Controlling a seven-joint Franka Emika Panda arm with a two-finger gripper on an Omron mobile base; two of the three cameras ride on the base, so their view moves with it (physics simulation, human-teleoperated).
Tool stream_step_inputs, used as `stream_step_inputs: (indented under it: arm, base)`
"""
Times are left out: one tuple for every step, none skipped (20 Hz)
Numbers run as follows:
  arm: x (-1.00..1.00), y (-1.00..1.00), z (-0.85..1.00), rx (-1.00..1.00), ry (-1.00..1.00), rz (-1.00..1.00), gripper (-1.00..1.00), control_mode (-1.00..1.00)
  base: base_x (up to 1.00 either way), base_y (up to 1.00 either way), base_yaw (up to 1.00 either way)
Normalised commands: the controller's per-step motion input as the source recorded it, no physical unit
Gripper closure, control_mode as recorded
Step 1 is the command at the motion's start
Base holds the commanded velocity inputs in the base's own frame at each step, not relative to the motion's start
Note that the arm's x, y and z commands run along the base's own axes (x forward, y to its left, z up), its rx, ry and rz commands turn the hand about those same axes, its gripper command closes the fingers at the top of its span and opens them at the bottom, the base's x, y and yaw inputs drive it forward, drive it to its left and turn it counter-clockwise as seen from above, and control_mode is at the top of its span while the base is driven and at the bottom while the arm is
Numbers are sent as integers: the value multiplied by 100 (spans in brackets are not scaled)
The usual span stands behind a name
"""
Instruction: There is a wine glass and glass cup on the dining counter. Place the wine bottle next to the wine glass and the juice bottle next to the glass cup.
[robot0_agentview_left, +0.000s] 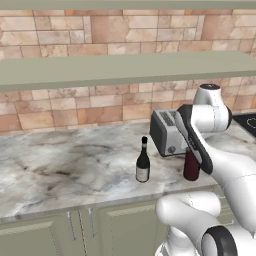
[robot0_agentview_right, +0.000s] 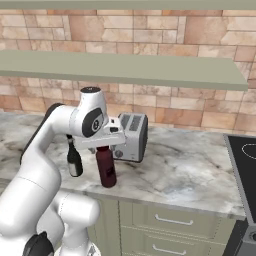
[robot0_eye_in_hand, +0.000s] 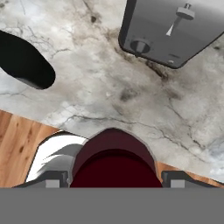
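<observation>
The stubby dark red juice bottle (robot0_agentview_right: 106, 170) (robot0_agentview_left: 190, 170) stands upright near the front edge of the brick-backed wall counter (robot0_agentview_left: 60, 170). My gripper (robot0_agentview_right: 105, 146) has come down over its top, and its fingers press against both sides of the bottle (robot0_eye_in_hand: 113, 162). Whether its base still touches the marble I cannot tell. The dark wine bottle (robot0_agentview_left: 143, 167) (robot0_agentview_right: 74, 161) with a pale label stands a short way to the left, and its body shows as a black shape (robot0_eye_in_hand: 26, 61) in the hand view. The wine glass, the glass cup and the dining counter are out of view.
A silver toaster (robot0_agentview_left: 167, 132) (robot0_agentview_right: 131, 136) (robot0_eye_in_hand: 175, 30) sits right behind the juice bottle. A green shelf (robot0_agentview_left: 125, 67) runs overhead along the brick wall. A black cooktop (robot0_agentview_right: 245, 165) lies at the right. Green cabinet fronts (robot0_agentview_right: 165, 220) are below the counter edge.
</observation>
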Motion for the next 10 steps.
stream_step_inputs:
  arm:
    - [0,0,0,0,0,0,100,-100]
    - [0,0,0,0,0,0,100,-100]
    - [0,0,0,0,0,0,100,-100]
    - [0,0,0,0,0,0,100,-100]
    - [0,0,0,0,0,0,100,-100]
    - [0,0,0,0,0,0,100,-100]
    - [0,0,0,0,0,0,100,-100]
    - [0,0,0,0,0,0,100,-100]
    - [0,0,0,0,0,0,100,-100]
    - [0,0,0,0,0,0,100,-100]
  base:
    - [0,0,0]
    - [0,0,0]
    - [0,0,0]
    - [0,0,0]
    - [0,0,0]
    - [0,0,0]
    - [0,0,0]
    - [0,0,0]
    - [0,0,0]
    - [0,0,0]
